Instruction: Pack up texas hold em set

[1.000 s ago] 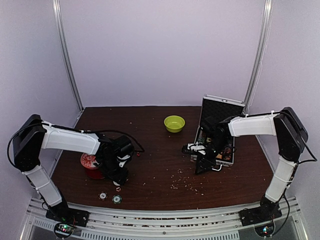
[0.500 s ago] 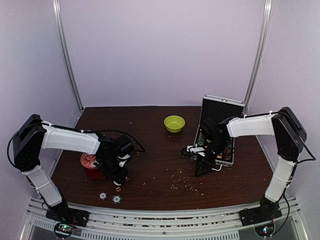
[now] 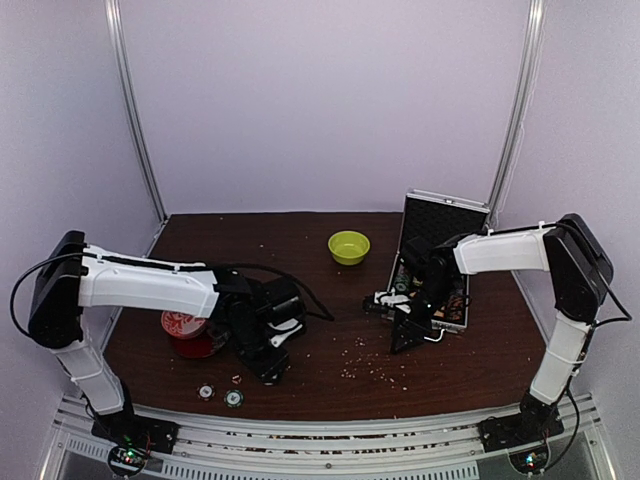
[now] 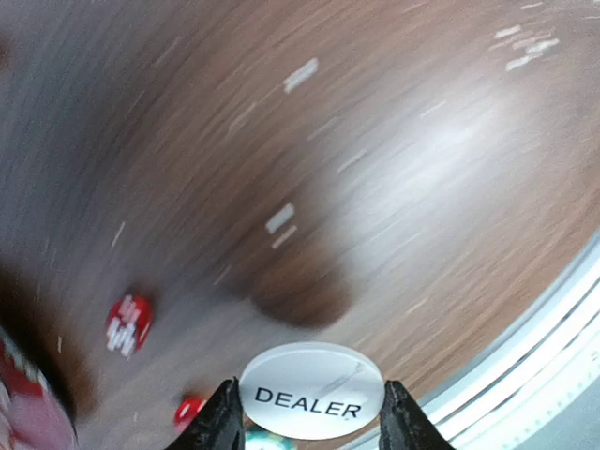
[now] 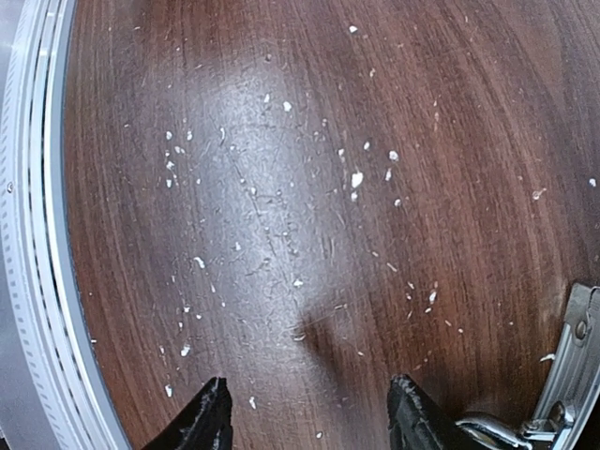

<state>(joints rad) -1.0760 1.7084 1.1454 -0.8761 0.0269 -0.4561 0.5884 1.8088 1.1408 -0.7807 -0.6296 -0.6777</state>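
Note:
A white round button marked DEALER [image 4: 311, 389] sits flat between the fingers of my left gripper [image 4: 309, 417], which is shut on its edges. In the top view the left gripper [image 3: 272, 362] hangs low over the table, to the right of the red tin. The silver case [image 3: 445, 222] stands open at the right with its black-lined lid up. Just left of the case's base, my right gripper [image 3: 405, 335] points down; in its wrist view the right gripper [image 5: 309, 417] is open over bare wood. Two round chips [image 3: 206, 392] [image 3: 233, 398] lie near the front edge. Small red dice [image 4: 127, 322] show blurred.
A lime-green bowl [image 3: 348, 246] stands at the back centre. The red-and-white tin [image 3: 182, 325] sits at the left, behind my left arm. White crumbs [image 3: 365, 362] dot the wood. The case's metal corner [image 5: 572, 375] is close to my right finger. The front rail [image 5: 37, 281] borders the table.
My left arm has swung right, away from the red tin, and its jaws have closed in on the DEALER button. The right arm has barely shifted.

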